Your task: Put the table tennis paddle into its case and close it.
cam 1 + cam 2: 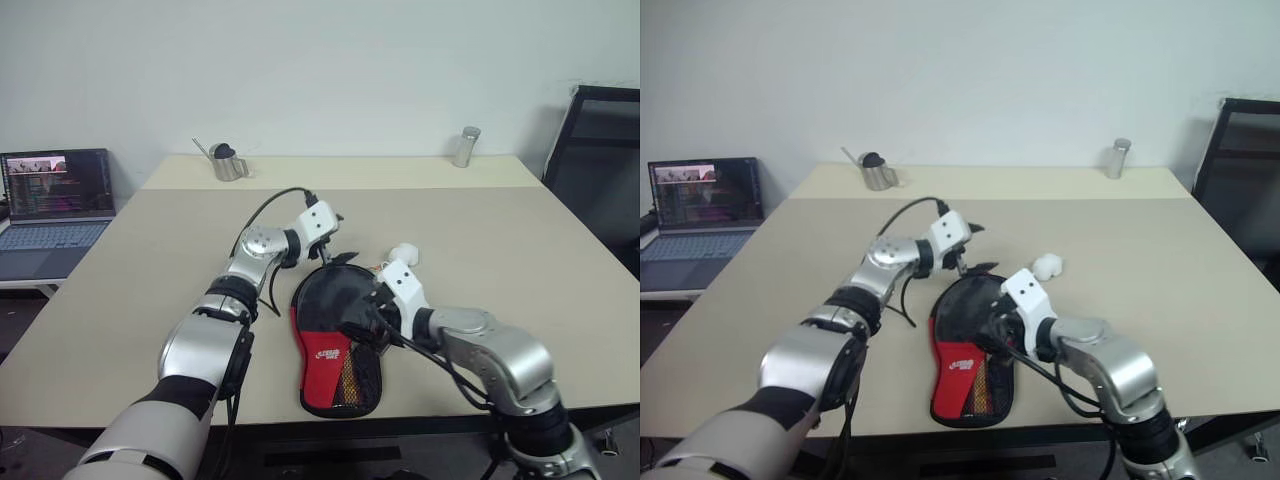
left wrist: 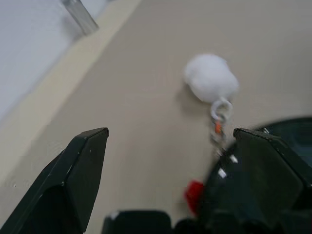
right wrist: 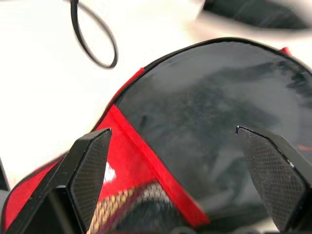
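The case (image 1: 335, 345) lies flat on the near middle of the tabletop (image 1: 520, 260), round black end toward the far side and red mesh-pocket end toward the near edge. The table tennis paddle itself cannot be made out, so it is most likely already inside. A white pompom charm (image 2: 211, 78) on a small ring lies just past the case's far right rim, presumably the zip pull.

The left gripper (image 1: 322, 250) hovers at the far left rim of the case, jaws spread wide with nothing between them. The right gripper (image 3: 180, 151) hangs over the black upper panel, equally wide and empty.

This looks like the closing step. Whether the zip is fully run cannot be told; the next move would call for pinning the case with one gripper while the other takes the pull along the rim
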